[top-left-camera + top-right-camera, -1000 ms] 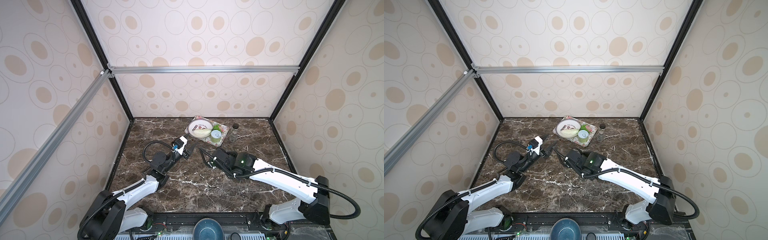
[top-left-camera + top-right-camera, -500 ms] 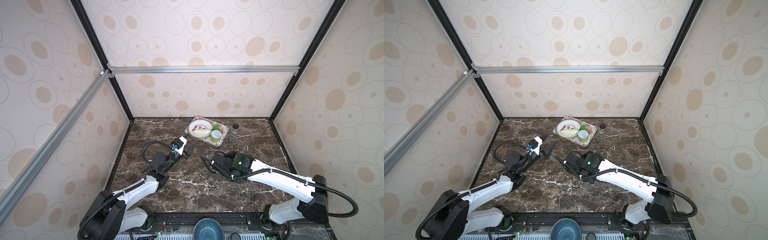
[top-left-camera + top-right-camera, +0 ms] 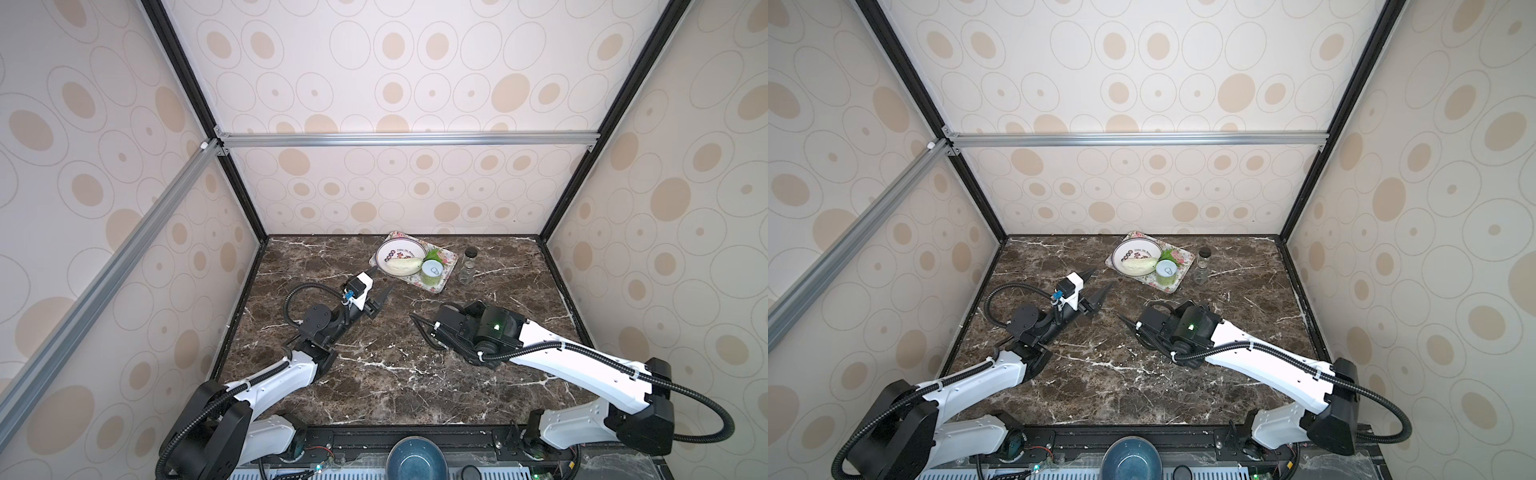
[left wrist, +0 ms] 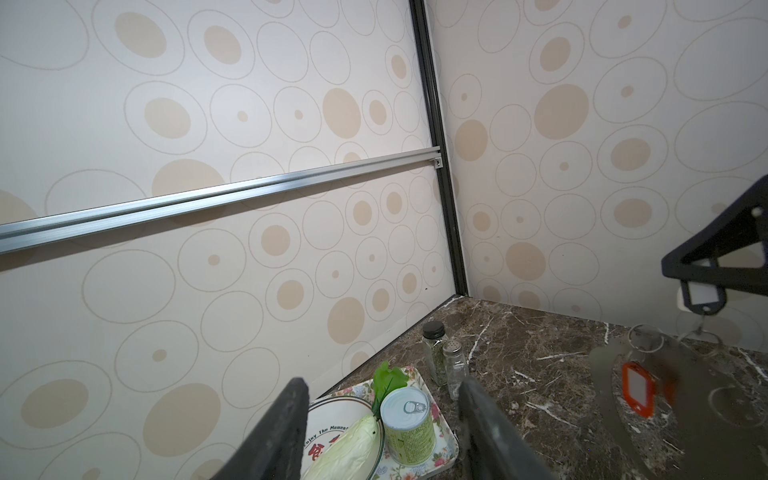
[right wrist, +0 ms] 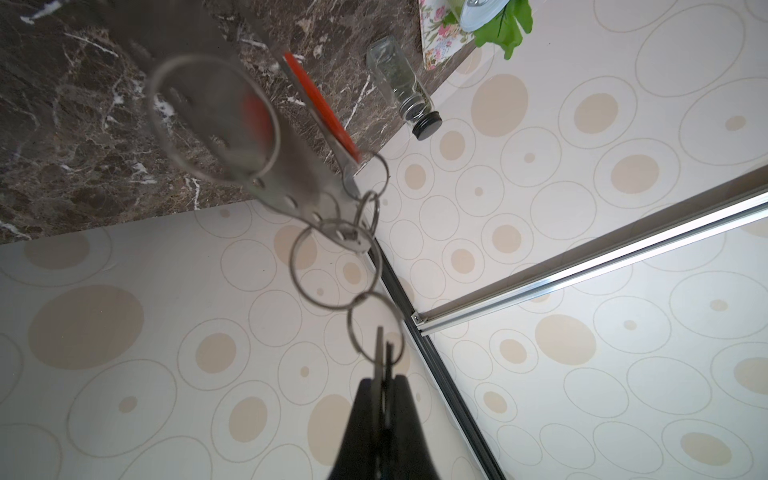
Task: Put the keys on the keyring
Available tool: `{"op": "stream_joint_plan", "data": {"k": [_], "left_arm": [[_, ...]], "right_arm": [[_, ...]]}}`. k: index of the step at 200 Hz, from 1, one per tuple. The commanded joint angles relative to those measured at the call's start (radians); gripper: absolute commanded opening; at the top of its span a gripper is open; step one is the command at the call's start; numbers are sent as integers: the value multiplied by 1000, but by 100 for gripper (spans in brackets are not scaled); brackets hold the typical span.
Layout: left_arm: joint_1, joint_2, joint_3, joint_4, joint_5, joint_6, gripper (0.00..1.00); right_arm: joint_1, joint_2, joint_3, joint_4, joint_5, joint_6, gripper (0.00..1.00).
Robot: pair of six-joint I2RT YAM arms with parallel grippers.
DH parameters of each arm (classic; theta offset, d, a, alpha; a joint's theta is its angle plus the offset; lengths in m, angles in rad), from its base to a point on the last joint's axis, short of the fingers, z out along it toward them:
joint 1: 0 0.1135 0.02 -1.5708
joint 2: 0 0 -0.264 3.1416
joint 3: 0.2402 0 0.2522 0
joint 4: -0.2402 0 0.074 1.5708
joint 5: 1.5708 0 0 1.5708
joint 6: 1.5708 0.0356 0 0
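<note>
The left arm is raised high over the marble table (image 3: 374, 374). Its forearm runs from the front-left base toward the floral tray (image 3: 449, 261). The left gripper (image 3: 381, 282) points at the tray's near-left edge, fingers spread with nothing between them.

The right arm reaches in from the front right with its wrist folded. The right gripper (image 3: 412, 317) ends in front of the tray, well apart from it, its tip turned toward the back right. Its jaws are pressed together on the black-tagged key (image 4: 702, 295), which shows edge-on in the right wrist view.

From that key a chain of small wire rings (image 5: 332, 266) runs to a hole in the rim of the grey keyring (image 5: 286, 183), which is blurred in both wrist views. The red-tagged key (image 5: 320, 108) lies along the keyring with a ring at its end; whether that ring is threaded through a hole I cannot tell. In both top views the right wrist hides the keyring, so I cannot tell whether it touches the table.

On the tray sit a white plate (image 3: 399, 248), a pale vegetable (image 3: 402, 266), a green can (image 3: 432, 272) and a leaf (image 4: 388, 380). Two small glass jars (image 4: 434, 349) stand just right of the tray.

Compared with a second ago, the right gripper has risen and moved slightly right. The left arm has not moved.
</note>
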Motion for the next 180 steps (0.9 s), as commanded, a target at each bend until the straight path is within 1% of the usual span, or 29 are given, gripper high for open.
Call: {"op": "stream_joint_plan", "data": {"k": [1,9,16,32,46,58,71,79,90,100,113,125,137,150,166,180], "left_arm": [[12,-7,-1,48,-8,-33,57],[14,-8,-1,55,-13,-64,58],[15,-13,-1,65,-42,-113,60],[18,-36,7,38,-95,-224,71],[18,-57,23,-17,-121,-251,84],[18,-71,36,-57,-138,-266,88],[18,-106,55,-110,-170,-328,100],[19,-130,58,-120,-206,-397,100],[18,-162,55,-141,-282,-488,100],[16,-191,65,-198,-335,-529,100],[13,-218,98,-290,-402,-558,100],[9,-230,126,-360,-428,-576,100],[2,-243,128,-379,-447,-596,100],[-4,-253,118,-369,-455,-598,100],[-5,-255,118,-375,-483,-591,100],[-5,-249,121,-387,-516,-594,100]], "right_arm": [[6,-22,-9,-34,28,-7,0],[6,-22,-16,-34,27,-3,0],[5,-22,-19,-34,27,0,0],[5,-25,-19,-32,24,2,0],[6,-25,-21,-24,24,3,0],[6,-25,-33,-15,25,1,0],[7,-23,-45,-7,26,2,0],[8,-20,-47,-3,24,4,0],[16,-17,-42,-3,21,15,0],[22,-16,-35,2,17,20,0],[31,-11,-26,13,8,24,0],[43,-3,-25,34,-3,26,0],[59,11,-20,55,-21,48,0],[78,28,23,63,-63,115,0],[108,44,99,56,-159,214,0],[126,44,122,97,-217,259,0]]}}
